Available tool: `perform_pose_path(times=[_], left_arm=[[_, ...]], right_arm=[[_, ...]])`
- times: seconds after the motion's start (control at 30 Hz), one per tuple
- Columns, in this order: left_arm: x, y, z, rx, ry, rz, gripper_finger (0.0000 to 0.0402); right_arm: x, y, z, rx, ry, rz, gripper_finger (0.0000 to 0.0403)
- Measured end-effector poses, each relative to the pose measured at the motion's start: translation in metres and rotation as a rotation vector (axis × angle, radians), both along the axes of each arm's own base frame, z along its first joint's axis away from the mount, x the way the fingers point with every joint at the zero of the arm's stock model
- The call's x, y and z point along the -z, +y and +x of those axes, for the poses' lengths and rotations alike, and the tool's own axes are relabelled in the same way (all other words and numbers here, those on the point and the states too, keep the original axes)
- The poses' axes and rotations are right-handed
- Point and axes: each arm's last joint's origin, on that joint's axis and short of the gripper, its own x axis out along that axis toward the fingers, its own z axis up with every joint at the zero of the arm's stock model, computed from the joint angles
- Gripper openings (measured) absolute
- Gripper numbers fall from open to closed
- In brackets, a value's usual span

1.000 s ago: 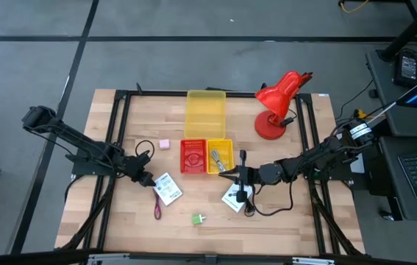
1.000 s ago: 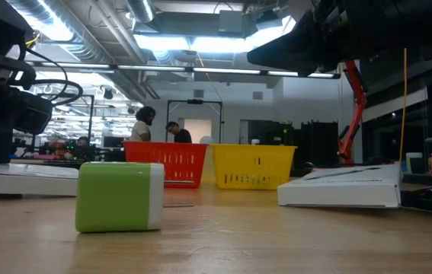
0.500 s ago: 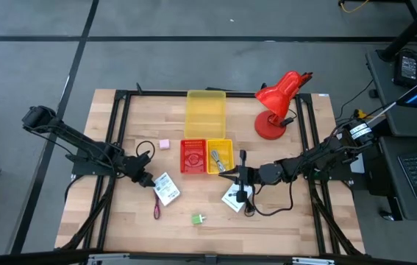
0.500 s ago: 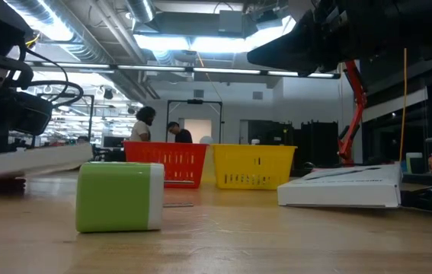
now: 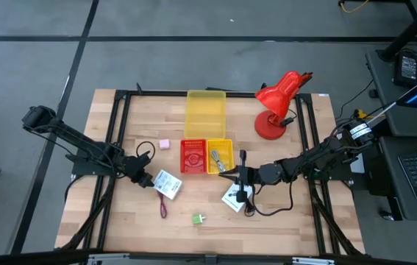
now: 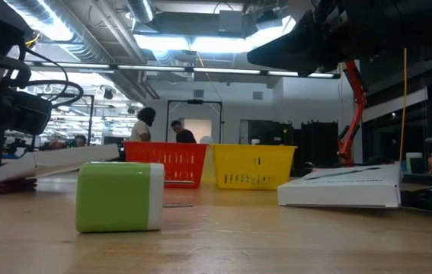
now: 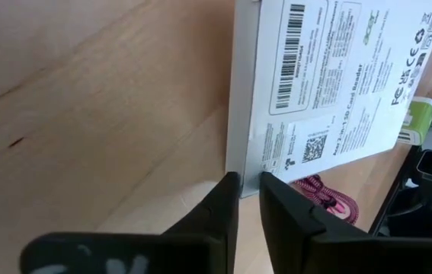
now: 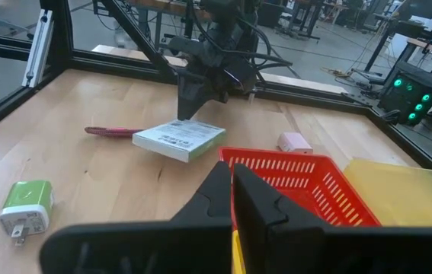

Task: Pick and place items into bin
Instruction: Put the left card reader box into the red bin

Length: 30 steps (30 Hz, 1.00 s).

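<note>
left gripper (image 7: 242,183) pinched on the edge of the white packet (image 7: 330,76), far end tilted off the table | likely mid-lift; keep it level, carry to the red bin (image 5: 193,155) | right gripper (image 5: 230,175) fingers together, waiting by the yellow bin (image 5: 219,154)

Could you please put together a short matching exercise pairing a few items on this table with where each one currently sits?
Things:
1. pink cube
2. green block
3. white packet
4. red desk lamp

Places:
A. far right part of the table
B. held at one edge by the left gripper
C. near edge, alone
D. left of the red basket

Pairs: 1-D, 2-C, 3-B, 4-A
</note>
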Motion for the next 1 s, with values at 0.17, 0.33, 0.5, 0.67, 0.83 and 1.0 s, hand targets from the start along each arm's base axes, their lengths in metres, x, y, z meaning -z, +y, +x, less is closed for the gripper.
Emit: perform_pose_path(times=[0.17,0.33,0.5,0.67,0.83,1.0], left_arm=[[0.0,0.0,0.0,-0.002,0.001,-0.001,0.0051],[0.0,0.0,0.0,-0.002,0.003,0.0,0.0047],[0.0,0.0,0.0,-0.006,0.003,0.006,0.0041],[0.0,0.0,0.0,-0.004,0.004,0.008,0.004],[0.001,0.001,-0.001,-0.006,0.016,0.014,0.004],[0.001,0.001,-0.001,0.011,0.01,0.029,0.004]], right_arm=[[0.0,0.0,0.0,0.0,0.0,0.0,0.0],[-0.001,-0.001,0.0,0.012,-0.015,0.055,0.0],[-0.005,-0.007,0.003,0.052,-0.067,0.171,0.0],[-0.009,-0.004,0.017,0.057,0.013,0.123,0.0],[-0.016,0.011,0.054,0.018,0.187,0.015,0.0004],[-0.013,0.024,0.09,-0.021,0.346,-0.158,0.0044]])
